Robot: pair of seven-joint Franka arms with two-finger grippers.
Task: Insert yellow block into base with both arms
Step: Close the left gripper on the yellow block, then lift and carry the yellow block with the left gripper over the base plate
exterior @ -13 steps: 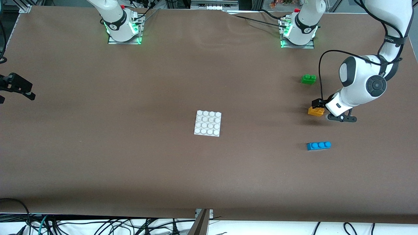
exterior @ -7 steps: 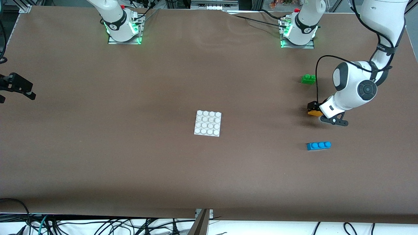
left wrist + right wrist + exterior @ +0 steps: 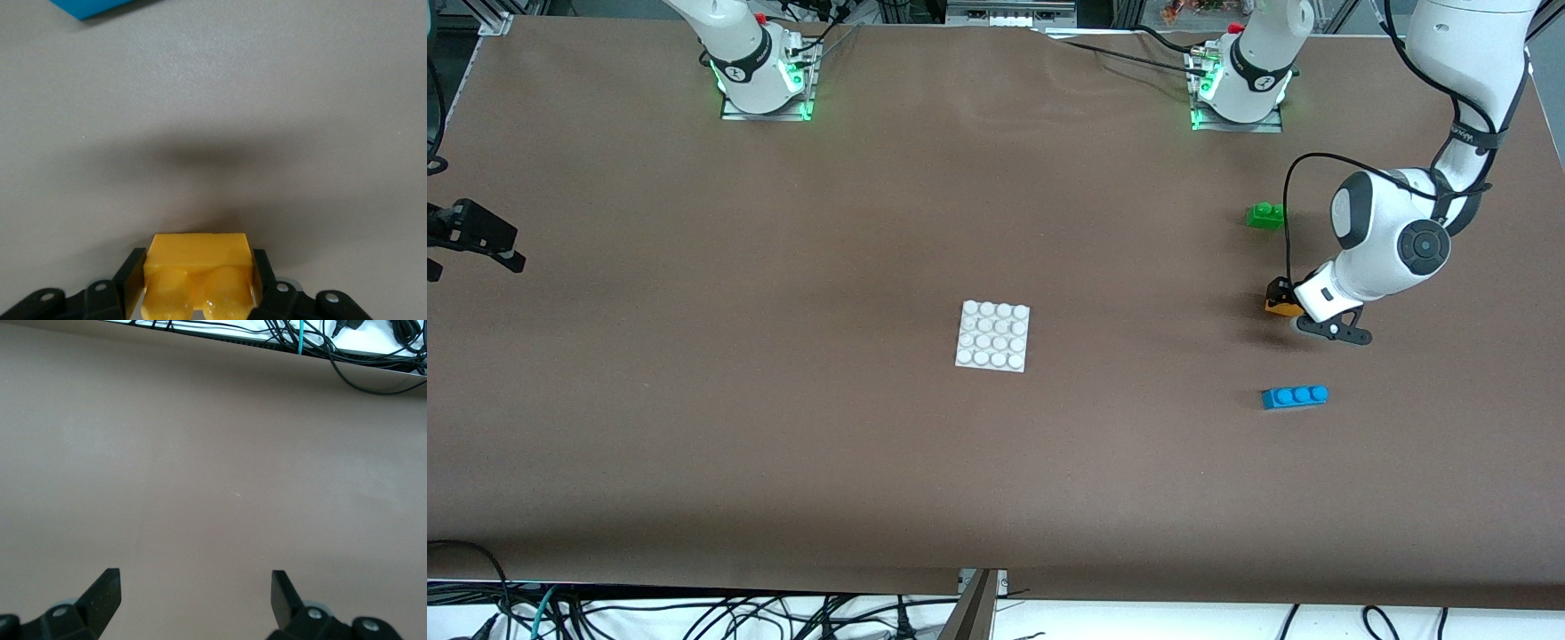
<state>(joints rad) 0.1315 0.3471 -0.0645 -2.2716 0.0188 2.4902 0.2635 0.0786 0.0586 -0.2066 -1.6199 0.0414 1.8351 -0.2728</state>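
The yellow block (image 3: 1283,308) rests on the table near the left arm's end. My left gripper (image 3: 1280,297) is down around it and closing on it. The left wrist view has the yellow block (image 3: 199,259) between both black fingers (image 3: 131,280) of my left gripper (image 3: 199,283), its two studs facing the camera. The white studded base (image 3: 993,335) lies flat at the table's middle, apart from both arms. My right gripper (image 3: 505,254) waits at the right arm's end of the table. In the right wrist view my right gripper (image 3: 193,581) is open over bare table.
A green brick (image 3: 1266,215) lies farther from the front camera than the yellow block. A blue brick (image 3: 1295,396) lies nearer to it, and a corner of that blue brick (image 3: 100,7) appears in the left wrist view. Cables (image 3: 347,350) hang past the table edge.
My left gripper came down over the yellow block, shifted slightly toward the table's middle, and began closing its fingers on it. The right arm has not moved.
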